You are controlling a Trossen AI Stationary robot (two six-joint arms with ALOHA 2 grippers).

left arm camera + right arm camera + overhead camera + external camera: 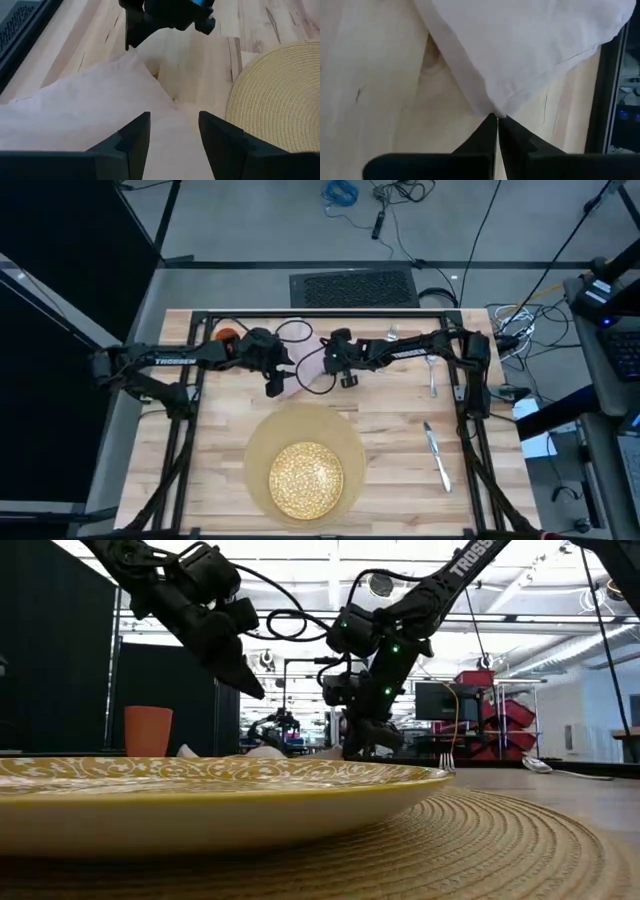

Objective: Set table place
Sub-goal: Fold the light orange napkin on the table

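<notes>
Both grippers meet over the napkin point(95, 100). Right gripper point(497, 119) pinches its corner; left gripper point(172, 131) hangs spread above it.

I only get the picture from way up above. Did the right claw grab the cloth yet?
Observer: Yes. In its wrist view the right gripper is pinched shut on a corner of the napkin.
Operator: And the left claw?
Observer: The left gripper is open, hanging above the napkin and holding nothing.
Operator: Is the orange cup standing up?
Observer: Yes. From table height the cup stands upright behind the plate.
</notes>
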